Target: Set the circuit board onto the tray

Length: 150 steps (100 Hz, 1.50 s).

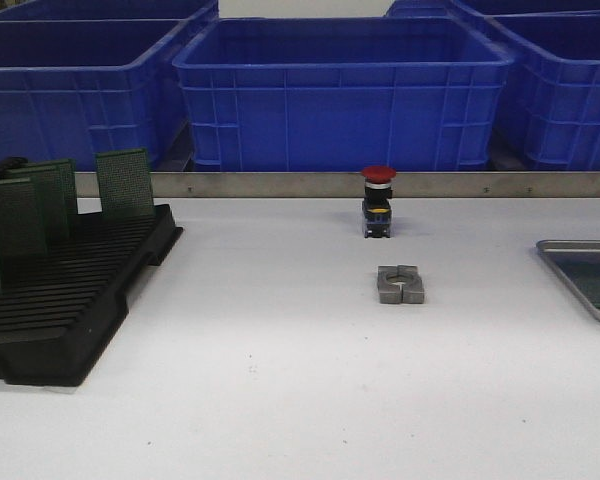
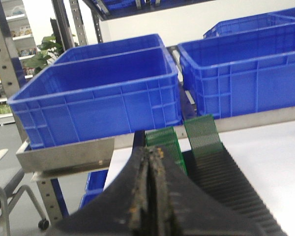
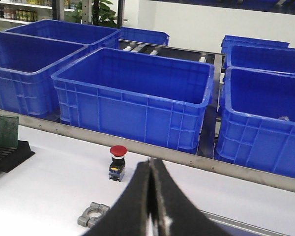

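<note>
Both grippers show only in their own wrist views: the left gripper [image 2: 150,196] has its dark, worn fingers pressed together with nothing between them, and the right gripper [image 3: 152,206] is likewise closed on nothing, its black fingers meeting along a thin seam. Neither arm appears in the front view. On the white table [image 1: 280,400], a red-capped push button [image 1: 378,202] stands upright near the far edge, with a black body and a yellow band, and just nearer than it lies a small grey metal clamp block [image 1: 400,284] with a round bore, apart from the button. Both sit in the middle stretch of the table, between the rack and the tray. A black slotted rack [image 1: 70,300] lies at the left side, and several green circuit boards [image 1: 126,182] stand upright in its slots; they are perforated boards with a fine grid of holes, one set in the far row and the others grouped toward the left edge. The tray [image 1: 580,275] lies flat at the right edge of the table, well apart from the rack, only partly in view: a silver-grey raised rim with a rounded corner around a darker floor, with no board seen on the part that shows. Behind a metal rail [image 1: 380,184] along the table's far edge stand large blue bins [image 1: 340,95], side by side.
</note>
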### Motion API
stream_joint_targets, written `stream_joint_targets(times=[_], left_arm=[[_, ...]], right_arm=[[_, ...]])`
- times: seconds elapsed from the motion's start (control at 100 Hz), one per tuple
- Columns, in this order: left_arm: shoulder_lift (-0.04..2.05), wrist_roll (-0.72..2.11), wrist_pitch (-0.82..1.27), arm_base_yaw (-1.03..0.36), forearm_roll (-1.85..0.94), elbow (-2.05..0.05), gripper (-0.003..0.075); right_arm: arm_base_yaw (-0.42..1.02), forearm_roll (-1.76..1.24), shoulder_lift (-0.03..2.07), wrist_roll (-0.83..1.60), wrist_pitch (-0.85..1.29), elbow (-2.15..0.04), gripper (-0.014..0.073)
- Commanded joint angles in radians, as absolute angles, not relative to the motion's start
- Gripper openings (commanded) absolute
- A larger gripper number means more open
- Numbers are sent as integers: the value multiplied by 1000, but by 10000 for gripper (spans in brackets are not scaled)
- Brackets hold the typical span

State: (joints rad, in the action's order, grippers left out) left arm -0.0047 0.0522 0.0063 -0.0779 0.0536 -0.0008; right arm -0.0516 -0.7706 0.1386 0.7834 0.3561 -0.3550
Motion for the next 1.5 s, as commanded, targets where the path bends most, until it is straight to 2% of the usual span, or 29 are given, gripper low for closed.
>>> stream_joint_targets(times=[0.0,1.38,1.49], left_arm=[[-44,40,-86,-72,55,8,-18],[-39,40,-83,-72,92,6,-18],[-39,40,-83,-72,92,6,-18]], right_arm=[[-54,-793,149,786,289,-377,-67],[-54,-752,149,785,270,-377,-67],[-54,-689,149,694,232,-377,-67]])
